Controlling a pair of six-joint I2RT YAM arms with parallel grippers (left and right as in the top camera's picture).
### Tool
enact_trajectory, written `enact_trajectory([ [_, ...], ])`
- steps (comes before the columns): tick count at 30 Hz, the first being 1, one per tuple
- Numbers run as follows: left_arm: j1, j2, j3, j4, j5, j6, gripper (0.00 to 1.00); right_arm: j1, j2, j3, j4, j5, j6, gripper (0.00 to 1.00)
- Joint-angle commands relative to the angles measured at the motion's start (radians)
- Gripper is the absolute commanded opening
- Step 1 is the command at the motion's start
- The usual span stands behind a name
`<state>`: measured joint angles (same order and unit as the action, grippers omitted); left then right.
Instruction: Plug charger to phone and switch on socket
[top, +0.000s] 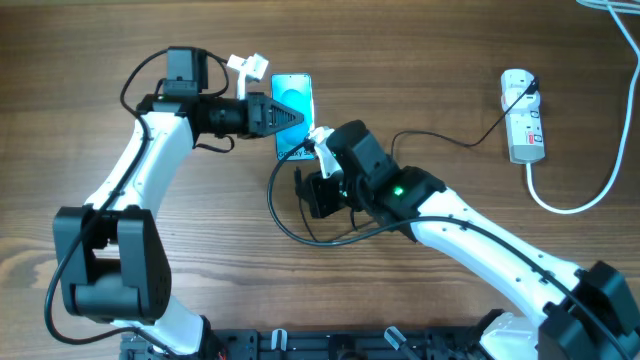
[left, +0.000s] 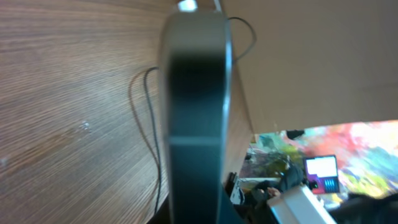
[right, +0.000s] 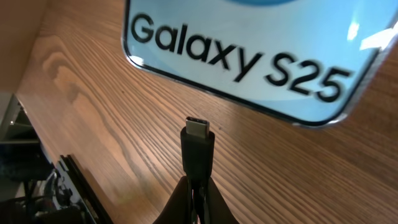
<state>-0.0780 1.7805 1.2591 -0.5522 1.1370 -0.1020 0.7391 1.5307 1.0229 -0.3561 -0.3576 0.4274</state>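
Left gripper (top: 288, 115) clamped on the long edge of the phone (top: 296, 92), reaching in from 9 o'clock. Phone sits screen-up at 11 o'clock of table (top: 420, 60) centre. Right gripper (right: 198, 186) pinched shut on the charger (right: 198, 146) just behind its connector. Metal tip near the phone's bottom edge, at its 6 o'clock, not touching. Socket (top: 524, 118) well apart at 3 o'clock, white plug in it.

overhead: top-down, far | both wrists: very near, low | all share: phone (top: 295, 90)
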Motion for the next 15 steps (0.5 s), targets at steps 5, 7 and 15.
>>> enact_trajectory([
  [5, -0.056, -0.017, -0.002, 0.027, -0.144, -0.119, 0.04, 0.002, 0.017, 0.013, -0.095, 0.021, 0.076, 0.04],
  [7, -0.056, -0.017, -0.002, 0.028, -0.144, -0.119, 0.04, 0.001, 0.017, 0.037, -0.143, 0.022, 0.089, 0.04],
  [15, -0.056, -0.017, -0.002, 0.032, -0.143, -0.119, 0.04, 0.001, 0.019, 0.174, -0.305, 0.043, 0.089, 0.04],
])
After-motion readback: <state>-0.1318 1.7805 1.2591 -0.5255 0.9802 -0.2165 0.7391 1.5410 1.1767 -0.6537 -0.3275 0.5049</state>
